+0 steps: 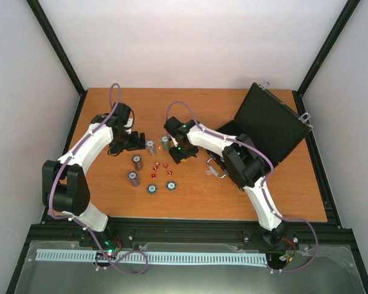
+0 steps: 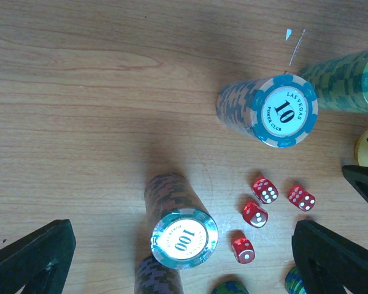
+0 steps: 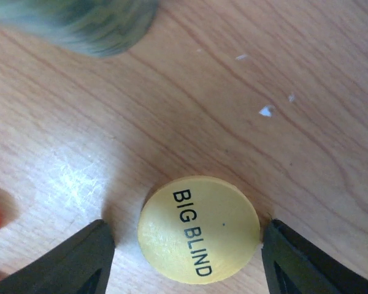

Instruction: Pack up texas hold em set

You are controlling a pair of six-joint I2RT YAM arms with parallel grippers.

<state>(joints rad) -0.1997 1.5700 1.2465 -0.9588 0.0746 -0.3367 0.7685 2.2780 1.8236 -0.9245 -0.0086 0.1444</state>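
The right claw (image 3: 187, 248) stands partly open astride the yellow "BIG BLIND" disc (image 3: 199, 229) at the bottom of the right wrist view, one finger at the disc's edge, nothing clamped. The left claw (image 2: 184, 242) gapes wide and empty above chip stacks (image 2: 285, 110) and red dice (image 2: 265, 190). The black case (image 1: 267, 125) lies open at the tabletop's (image 1: 190, 205) upper right.
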